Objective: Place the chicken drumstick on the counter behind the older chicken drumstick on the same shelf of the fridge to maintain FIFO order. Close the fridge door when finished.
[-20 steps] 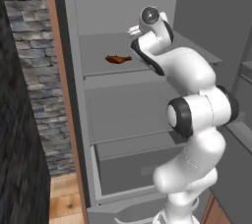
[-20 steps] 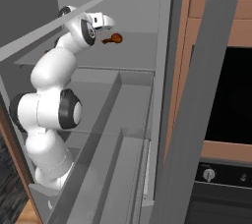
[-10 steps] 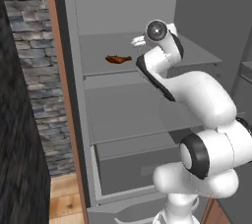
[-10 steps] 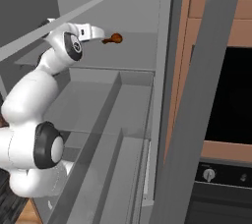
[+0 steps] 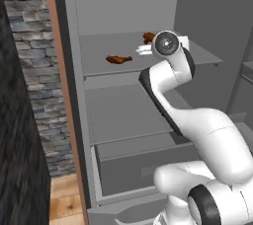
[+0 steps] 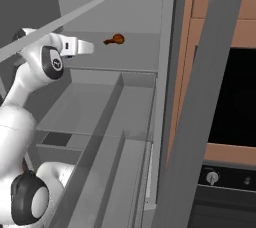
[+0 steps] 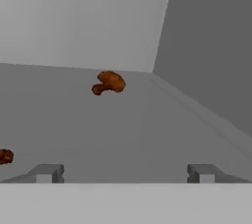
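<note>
The fridge point(image 5: 123, 7) stands open. On its upper shelf point(image 5: 99, 46) the chicken drumstick point(image 5: 148, 37), dark red-brown, lies near the back. The older chicken drumstick point(image 5: 118, 59), slender and orange-brown, lies in front of it to the left. My gripper point(image 5: 144, 50) hangs open and empty just above this shelf, a short way back from the darker drumstick point(image 6: 114, 40). In the hand view that drumstick point(image 7: 109, 82) rests ahead by the back wall, and the older one point(image 7: 5, 156) peeks in at the left edge. The fridge door point(image 6: 192, 137) stands open on the right.
Below the upper shelf are a second flat shelf point(image 5: 128, 113) and the bottom drawer point(image 5: 138, 169). A stone wall point(image 5: 29, 71) and a wooden frame point(image 5: 62, 95) flank the fridge on the left. An oven point(image 6: 235, 97) with a knob point(image 6: 213, 177) sits to the right.
My open gripper has drawn back and slightly down, away from the darker drumstick, which stays on the shelf. The arm's elbow has swung out and lower.
</note>
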You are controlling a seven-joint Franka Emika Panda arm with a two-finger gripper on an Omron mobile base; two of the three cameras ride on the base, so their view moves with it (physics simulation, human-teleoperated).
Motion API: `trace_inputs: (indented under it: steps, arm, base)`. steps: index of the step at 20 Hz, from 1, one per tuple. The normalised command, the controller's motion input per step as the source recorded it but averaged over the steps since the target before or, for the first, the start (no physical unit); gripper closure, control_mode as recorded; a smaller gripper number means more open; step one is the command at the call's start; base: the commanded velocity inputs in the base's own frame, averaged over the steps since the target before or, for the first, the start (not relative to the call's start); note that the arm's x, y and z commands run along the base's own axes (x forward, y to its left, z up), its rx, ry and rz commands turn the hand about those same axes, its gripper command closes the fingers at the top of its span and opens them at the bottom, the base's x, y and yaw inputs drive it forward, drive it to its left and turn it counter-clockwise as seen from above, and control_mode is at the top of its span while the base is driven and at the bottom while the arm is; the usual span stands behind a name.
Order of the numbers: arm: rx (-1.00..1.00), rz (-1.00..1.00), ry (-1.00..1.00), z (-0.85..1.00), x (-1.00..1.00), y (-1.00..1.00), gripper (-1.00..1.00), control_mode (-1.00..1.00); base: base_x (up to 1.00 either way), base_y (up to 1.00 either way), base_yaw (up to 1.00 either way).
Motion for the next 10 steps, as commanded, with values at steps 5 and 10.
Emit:
trace_inputs:
  steps: [5, 10]
  arm:
    - [0.1, -0.09, 0.0, 0.14, -1.0, 0.04, -1.0, -1.0]
    - [0.09, -0.03, 0.04, 0.01, -0.96, 0.03, -1.0, -1.0]
  base:
    - [0.0, 0.0, 0.0]
    - [0.0, 0.0, 0.0]
